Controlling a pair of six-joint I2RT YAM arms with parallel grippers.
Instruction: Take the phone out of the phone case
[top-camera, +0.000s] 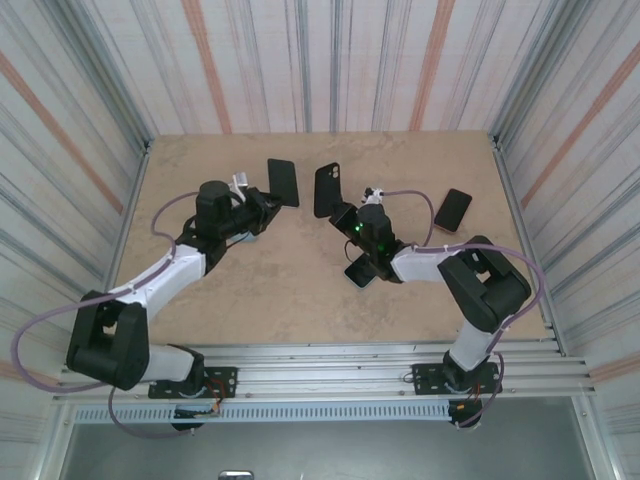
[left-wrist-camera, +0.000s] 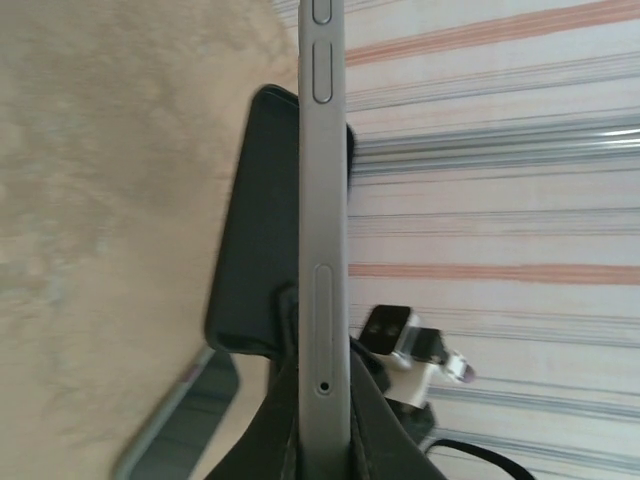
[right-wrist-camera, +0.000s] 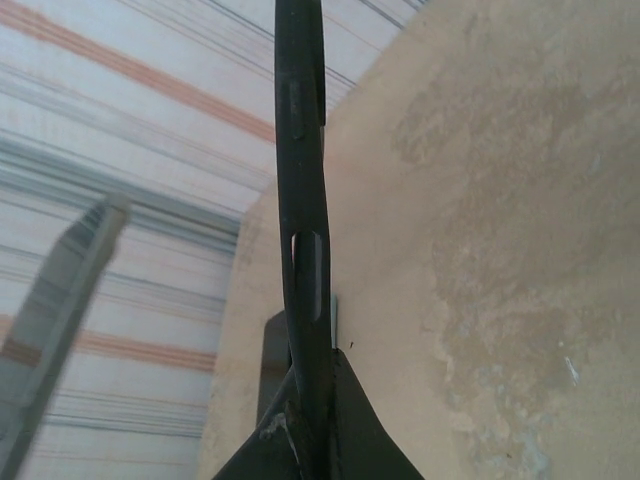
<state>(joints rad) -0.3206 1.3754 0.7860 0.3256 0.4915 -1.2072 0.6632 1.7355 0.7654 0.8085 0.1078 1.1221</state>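
The phone (top-camera: 283, 183), dark and slim, is held upright above the table with my left gripper (top-camera: 262, 205) shut on its lower end. In the left wrist view its grey edge (left-wrist-camera: 322, 250) runs up from between my fingers (left-wrist-camera: 322, 370). The black phone case (top-camera: 327, 190) stands a short way to its right, apart from it, and my right gripper (top-camera: 345, 215) is shut on its lower end. In the right wrist view the case (right-wrist-camera: 303, 200) is edge-on with open button slots, pinched at the gripper (right-wrist-camera: 312, 385). The grey phone (right-wrist-camera: 60, 320) is blurred at left.
A second phone (top-camera: 452, 210) lies on the beige table (top-camera: 300, 290) at the right. Another phone (top-camera: 360, 272) lies under my right forearm. Striped walls close in on three sides.
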